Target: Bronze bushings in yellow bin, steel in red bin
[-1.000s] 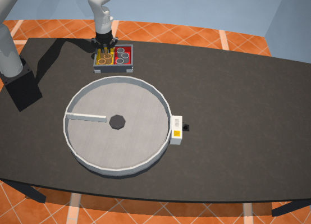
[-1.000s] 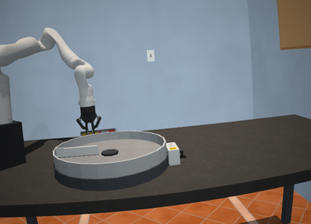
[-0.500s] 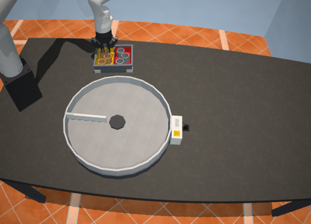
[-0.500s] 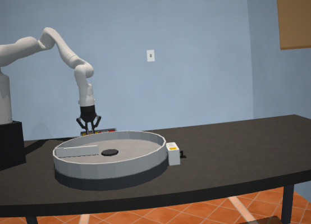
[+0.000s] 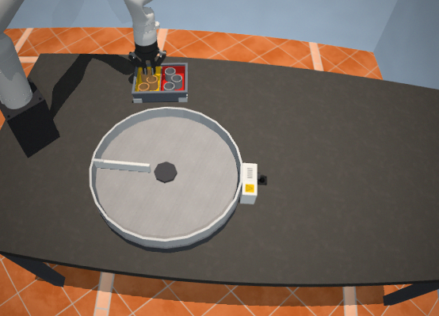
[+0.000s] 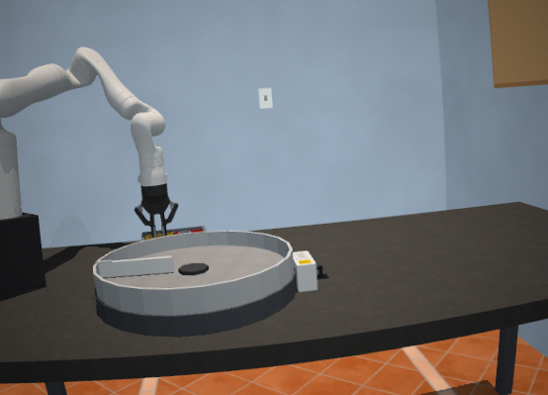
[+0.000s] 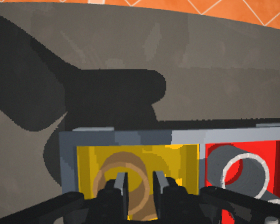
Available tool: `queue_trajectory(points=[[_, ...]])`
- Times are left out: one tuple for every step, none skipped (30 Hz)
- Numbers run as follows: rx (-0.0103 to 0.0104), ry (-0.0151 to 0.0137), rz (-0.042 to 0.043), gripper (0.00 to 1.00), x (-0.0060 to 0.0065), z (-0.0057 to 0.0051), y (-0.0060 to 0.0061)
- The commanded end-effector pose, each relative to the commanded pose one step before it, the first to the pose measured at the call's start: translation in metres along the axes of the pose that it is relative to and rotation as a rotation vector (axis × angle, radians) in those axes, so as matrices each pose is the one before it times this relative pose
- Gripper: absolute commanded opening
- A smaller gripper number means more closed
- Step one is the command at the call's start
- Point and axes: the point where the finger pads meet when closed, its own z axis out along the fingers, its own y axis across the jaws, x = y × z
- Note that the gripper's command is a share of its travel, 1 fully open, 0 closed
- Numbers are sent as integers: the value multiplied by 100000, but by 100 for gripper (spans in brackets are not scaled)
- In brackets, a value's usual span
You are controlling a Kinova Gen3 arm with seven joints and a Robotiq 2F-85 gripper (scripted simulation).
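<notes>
Across the near part of the table, the round grey turntable [image 5: 164, 244] [image 6: 198, 300] carries no visible bushings, only a pale straight divider [image 5: 123, 165] [image 6: 136, 266] and a dark hub [image 5: 166, 172] [image 6: 193, 268]. Beyond it, the short, tubular bronze bushings [image 5: 152, 84] [image 7: 123, 157] are in the yellow bin [image 5: 139, 74] [image 6: 170, 234] [image 7: 187, 160], the grey steel bushings [image 5: 177, 84] [image 7: 221, 160] in the red bin [image 5: 181, 70] [image 6: 197, 230] [image 7: 268, 151]. Above the yellow side, the black two-finger gripper [image 5: 148, 71] [image 6: 158, 233] [image 7: 140, 185] has its fingers narrowly apart, clamped on nothing.

The bushings should handle as stiff, fairly heavy for their size and perhaps slippery—best taken across opposite outer walls, below the rim. Their hollow rims look smooth; the turntable wall is faceted, its floor matte.
</notes>
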Motion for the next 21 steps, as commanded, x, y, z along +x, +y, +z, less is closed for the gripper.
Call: queue_trajectory(points=[[-116,108,11,19,39,-125,50],[-1,3,-2,19,2,-61,0],[-1,3,-2,19,2,-61,0],[-1,3,-2,19,2,-61,0],[-1,3,-2,19,2,-61,0],[0,0,0,19,0,0,0],[0,0,0,19,0,0,0],[0,0,0,19,0,0,0],[-1,3,-2,19,2,-61,0],[-1,3,-2,19,2,-61,0],[0,0,0,19,0,0,0],[0,0,0,19,0,0,0],[-1,3,-2,19,2,-61,0],[-1,3,-2,19,2,-61,0],[-1,3,-2,19,2,-61,0],[0,0,0,19,0,0,0],[0,0,0,19,0,0,0],[0,0,0,19,0,0,0],[0,0,0,19,0,0,0],[0,0,0,19,0,0,0],[0,0,0,19,0,0,0]])
